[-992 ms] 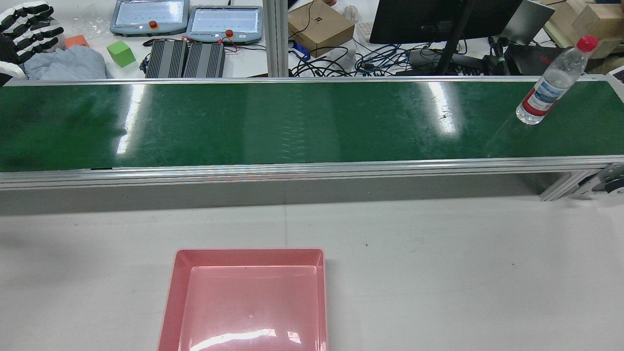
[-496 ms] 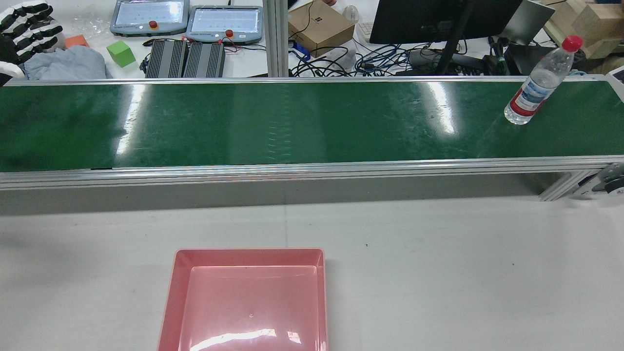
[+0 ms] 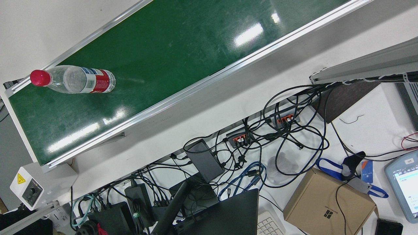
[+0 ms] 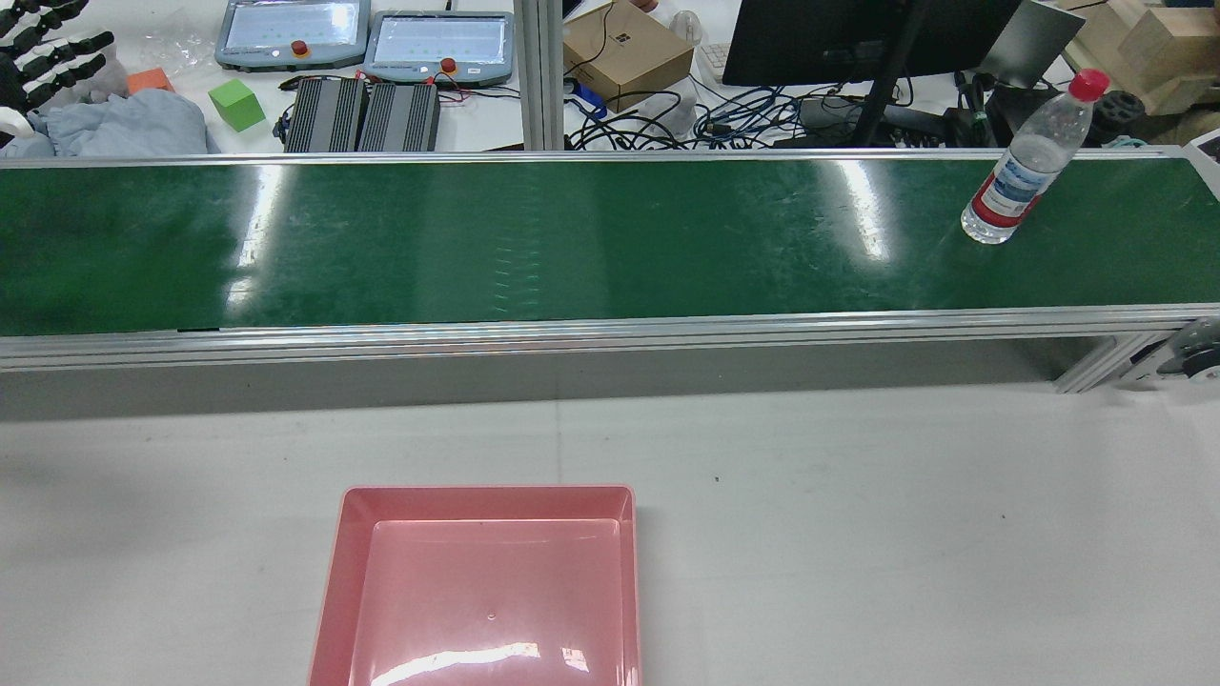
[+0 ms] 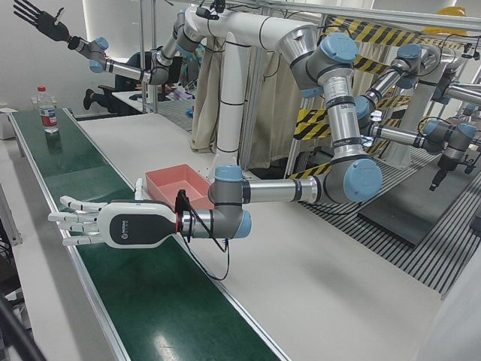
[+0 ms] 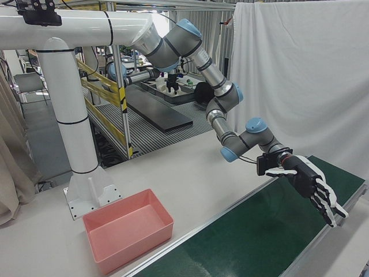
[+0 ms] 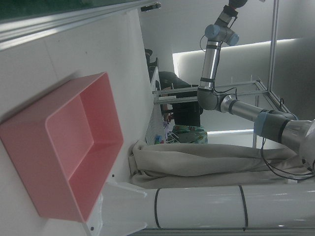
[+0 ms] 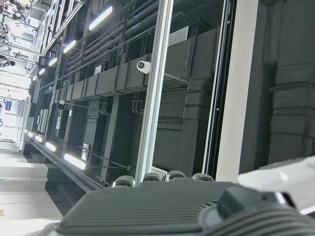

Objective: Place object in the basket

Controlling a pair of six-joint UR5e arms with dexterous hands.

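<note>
The clear plastic water bottle with the red cap (image 4: 1025, 160) stands upright on the green conveyor belt (image 4: 572, 238), well apart from the left hand (image 5: 113, 224), which waits over the belt with fingers spread and empty; the right hand (image 5: 37, 16) hangs high, also spread wide, and the pink plastic basket (image 4: 481, 591) sits empty.

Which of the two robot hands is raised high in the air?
The right robot hand, high above the bottle's end of the belt; the left robot hand sits low over the belt near the pink basket.

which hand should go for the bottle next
Left, probably. The left hand hangs open low over the belt near the basket, and the bottle has been riding the belt toward it. The right hand is raised high, fingers pointing up.
</note>
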